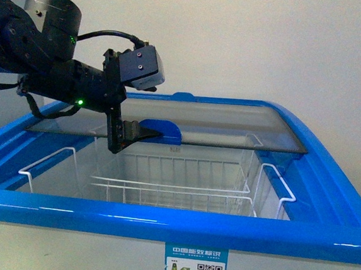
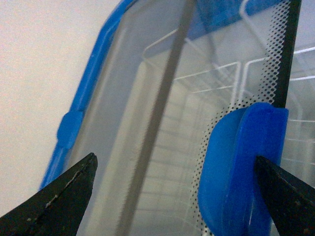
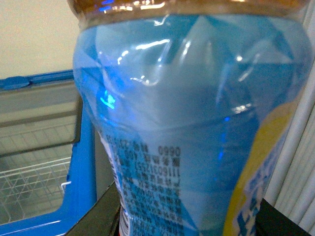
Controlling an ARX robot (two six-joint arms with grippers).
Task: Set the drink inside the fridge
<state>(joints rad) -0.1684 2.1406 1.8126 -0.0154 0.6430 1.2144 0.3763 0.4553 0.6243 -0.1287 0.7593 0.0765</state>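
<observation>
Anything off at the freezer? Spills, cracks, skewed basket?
Nothing stands out. The glass lid looks uncracked and partly open, with the left gripper open astride its blue handle. The wire baskets sit level and dry. The drink shows no leak.

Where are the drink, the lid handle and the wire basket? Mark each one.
drink (image 3: pixel 182 123), right wrist view, on its blue label.
lid handle (image 2: pixel 241 167), left wrist view, on the blue grip's broad face.
wire basket (image 1: pixel 169 186), front view, on its near top rim.
</observation>
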